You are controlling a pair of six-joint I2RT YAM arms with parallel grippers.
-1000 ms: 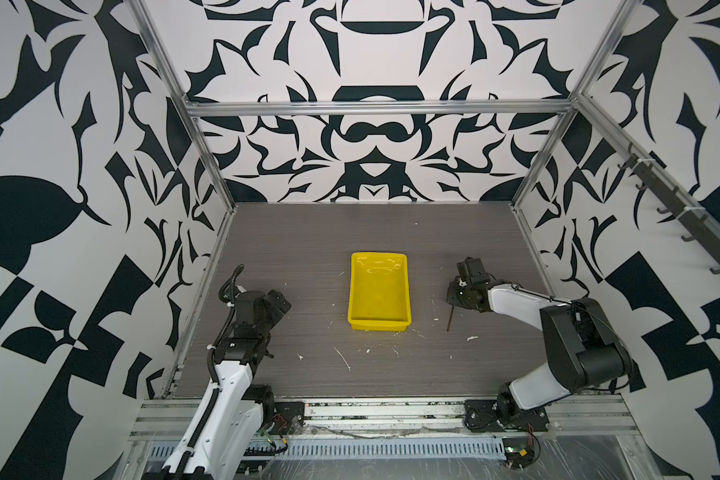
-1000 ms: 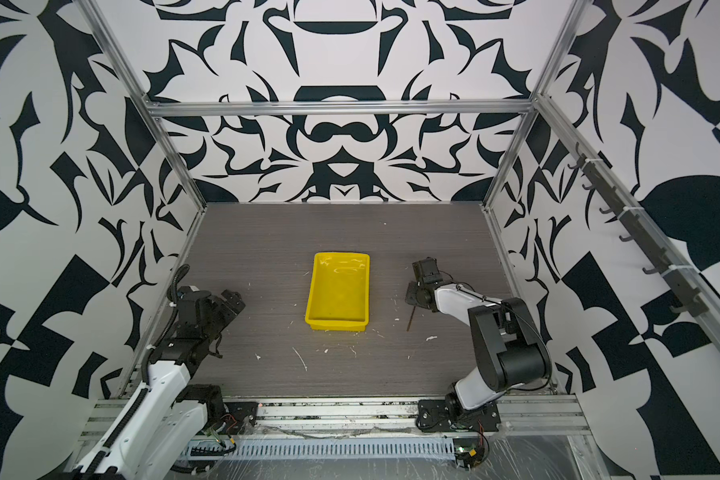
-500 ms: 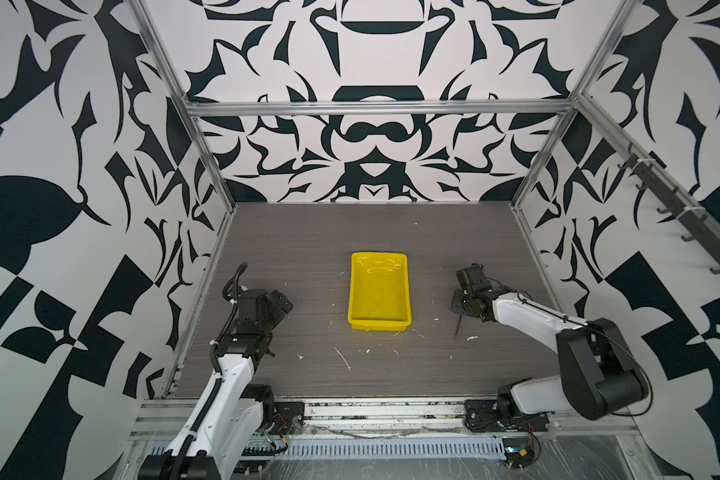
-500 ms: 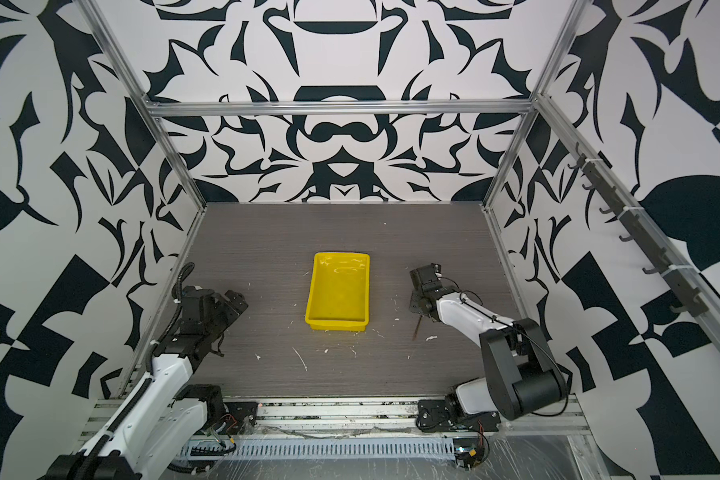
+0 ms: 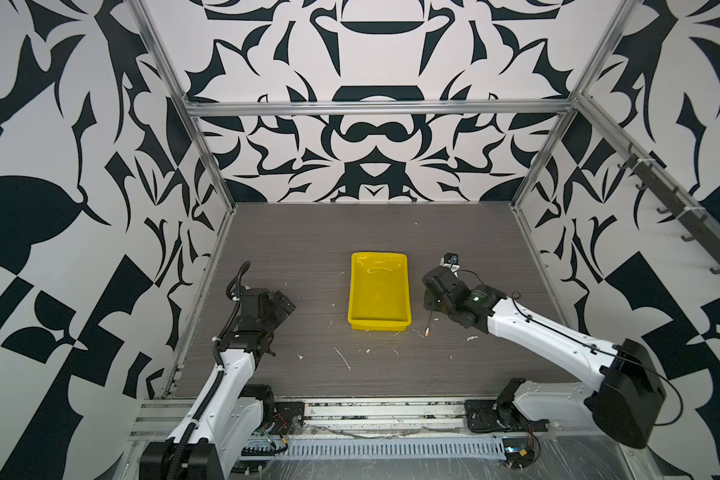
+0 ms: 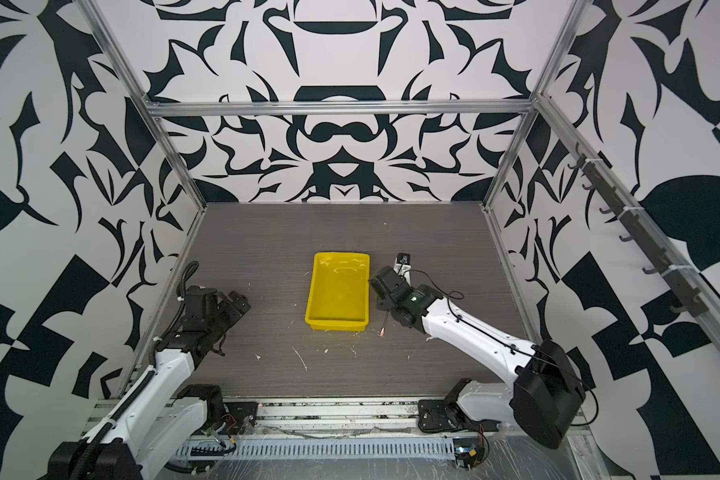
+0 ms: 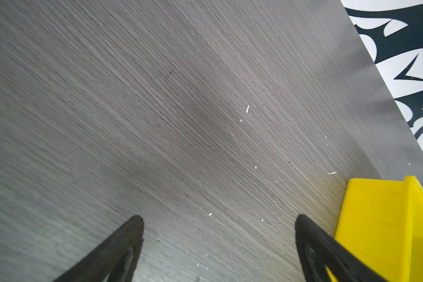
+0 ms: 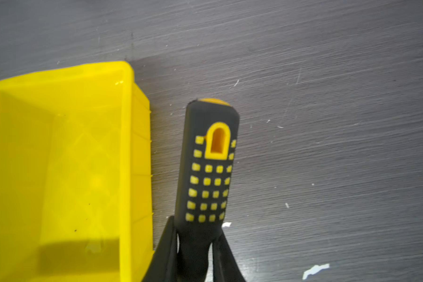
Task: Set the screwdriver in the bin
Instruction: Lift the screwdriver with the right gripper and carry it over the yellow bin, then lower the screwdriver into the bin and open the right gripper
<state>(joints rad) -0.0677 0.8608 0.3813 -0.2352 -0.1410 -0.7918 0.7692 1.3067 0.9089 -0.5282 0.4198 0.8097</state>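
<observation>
Grey wood-grain tabletop (image 5: 308, 249), patterned walls. Clenched in right gripper (image 8: 195, 234): screwdriver (image 8: 208, 171) by handle base, long axis parallel to long wall of yellow bin (image 8: 59, 171), just beside gripper toward left arm; bin empty. Left gripper (image 7: 219, 219) spread, empty, farther off. Shaft (image 5: 430, 321) visible in both top views only; dotted handle, right wrist only.

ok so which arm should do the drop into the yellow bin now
Right. The right gripper is shut on the screwdriver, held just beside the bin. The left gripper is open and empty over the table on the bin's other side.
</observation>
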